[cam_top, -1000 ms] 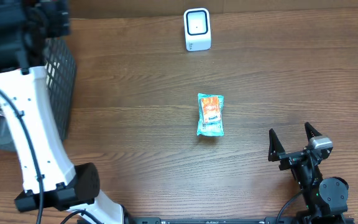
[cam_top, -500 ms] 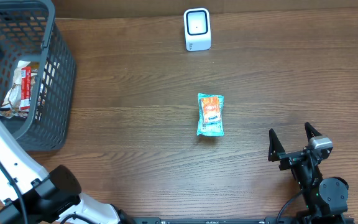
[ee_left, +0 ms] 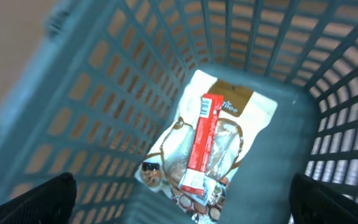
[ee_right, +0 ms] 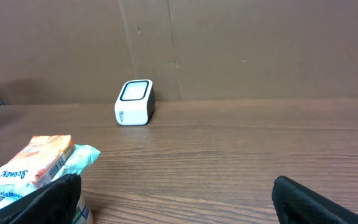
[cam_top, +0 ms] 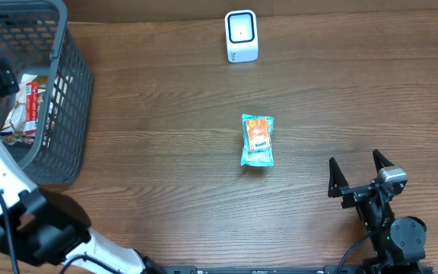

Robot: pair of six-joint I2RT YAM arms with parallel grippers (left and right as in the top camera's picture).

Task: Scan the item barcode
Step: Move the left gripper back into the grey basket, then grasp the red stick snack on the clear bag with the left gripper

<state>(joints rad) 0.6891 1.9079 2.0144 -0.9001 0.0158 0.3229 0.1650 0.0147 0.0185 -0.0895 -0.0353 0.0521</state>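
Observation:
The item, a teal and orange snack packet (cam_top: 258, 141), lies flat in the middle of the table; its end with a barcode shows at the left of the right wrist view (ee_right: 33, 165). The white scanner box (cam_top: 241, 36) stands at the table's far edge (ee_right: 134, 102). My right gripper (cam_top: 361, 175) rests open near the front right, well short of the packet, with nothing between its fingers (ee_right: 182, 199). My left gripper (ee_left: 188, 202) hangs open over the basket's inside, holding nothing.
A dark grey mesh basket (cam_top: 74, 99) sits at the far left. In it lie a red bar (ee_left: 201, 140) on top of a white and brown packet (ee_left: 244, 106). A brown wall (ee_right: 229, 50) rises behind the scanner.
My left arm has swung away from over the basket toward the front left, uncovering the basket; its wrist now sits above the basket's left side. The right arm and the packet are still.

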